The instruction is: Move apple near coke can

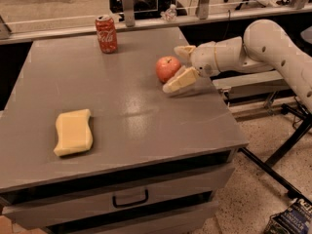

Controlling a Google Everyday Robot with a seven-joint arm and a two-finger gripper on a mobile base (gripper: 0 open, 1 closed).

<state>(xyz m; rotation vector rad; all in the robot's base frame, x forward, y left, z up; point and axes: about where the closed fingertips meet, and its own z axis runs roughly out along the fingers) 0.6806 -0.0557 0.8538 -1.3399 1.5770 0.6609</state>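
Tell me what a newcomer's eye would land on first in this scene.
The robot's claw is at the right edge of the grey table, open, with one finger on either side of the red-orange apple. The red coke can stands upright at the table's far edge, well apart from the apple. A yellow sponge lies flat near the front left.

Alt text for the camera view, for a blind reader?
The open gripper, at the right, faces an apple on a grey table; a coke can stands at the far edge, a yellow sponge near the front.
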